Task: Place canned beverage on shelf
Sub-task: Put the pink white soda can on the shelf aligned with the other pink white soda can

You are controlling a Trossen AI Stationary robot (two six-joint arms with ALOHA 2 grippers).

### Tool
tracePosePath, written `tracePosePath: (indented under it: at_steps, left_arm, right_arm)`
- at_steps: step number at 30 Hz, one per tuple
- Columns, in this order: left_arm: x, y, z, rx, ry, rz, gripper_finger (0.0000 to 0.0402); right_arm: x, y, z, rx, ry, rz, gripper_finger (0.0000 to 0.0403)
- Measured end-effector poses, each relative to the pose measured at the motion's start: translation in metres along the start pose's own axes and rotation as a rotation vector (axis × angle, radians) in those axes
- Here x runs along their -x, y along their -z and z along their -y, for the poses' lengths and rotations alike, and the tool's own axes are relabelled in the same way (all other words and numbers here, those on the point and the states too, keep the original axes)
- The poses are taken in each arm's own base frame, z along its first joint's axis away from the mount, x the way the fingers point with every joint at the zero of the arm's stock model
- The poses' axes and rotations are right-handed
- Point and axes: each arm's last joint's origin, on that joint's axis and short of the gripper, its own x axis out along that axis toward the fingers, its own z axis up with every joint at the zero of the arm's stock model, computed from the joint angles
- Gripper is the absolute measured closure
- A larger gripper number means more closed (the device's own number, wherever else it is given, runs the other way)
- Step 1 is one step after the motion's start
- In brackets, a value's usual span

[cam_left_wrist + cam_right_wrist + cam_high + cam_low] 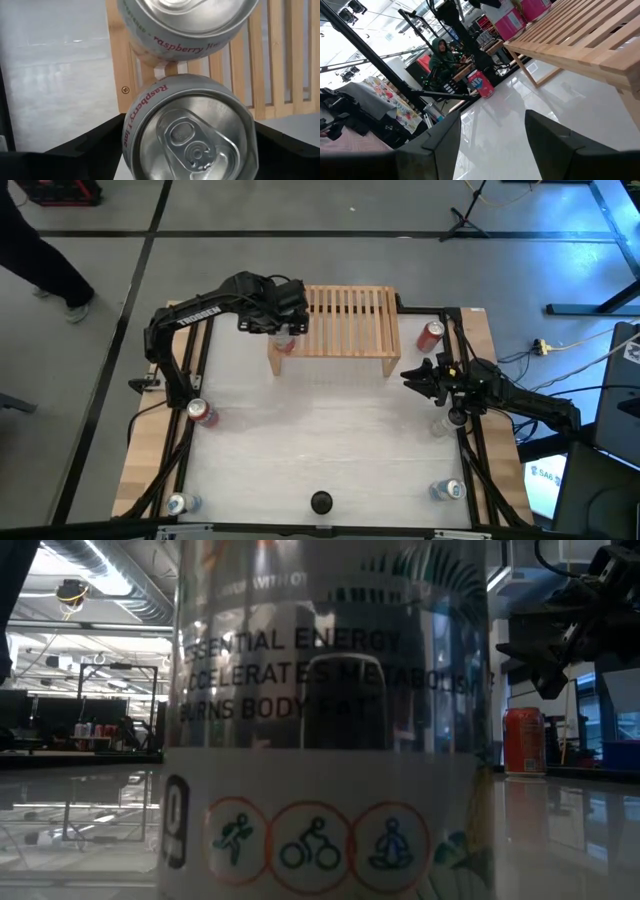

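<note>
The light-wood slatted shelf (345, 320) stands at the table's far middle. My left gripper (282, 322) is over the shelf's left end, shut on a silver Raspberry Lime can (190, 135), whose top faces the wrist camera. A second, like can (185, 25) shows just beyond it, in front of the shelf's left leg and slats (280, 60); what it rests on I cannot tell. In the high view a can (285, 343) shows at the shelf's near left corner. My right gripper (420, 375) is open and empty, right of the shelf's near right leg. My left gripper pinches the can between its two fingers (95, 142), one on each of two opposite sides of the can's wall (131, 145) just below the top rim. The fingers come from above, pointing down. The can stands upright in the hold; its bottom is hidden.
A red can (430, 333) stands right of the shelf, another (203, 412) at the left. Cans stand at the near corners (180, 502) (448, 490). A large can (320, 720) fills the low view. A person (440, 55) sits beyond the table.
</note>
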Motion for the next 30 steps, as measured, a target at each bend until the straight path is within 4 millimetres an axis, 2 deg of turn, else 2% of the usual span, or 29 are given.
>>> tracePosePath:
  at_steps: [30]
  left_arm:
    - [-0.0004, -0.0019, 0.0006, -0.042, 0.007, 0.018, 0.0071]
  right_arm:
    - [-0.0002, -0.0012, -0.0010, 0.007, -0.018, 0.016, 0.0194]
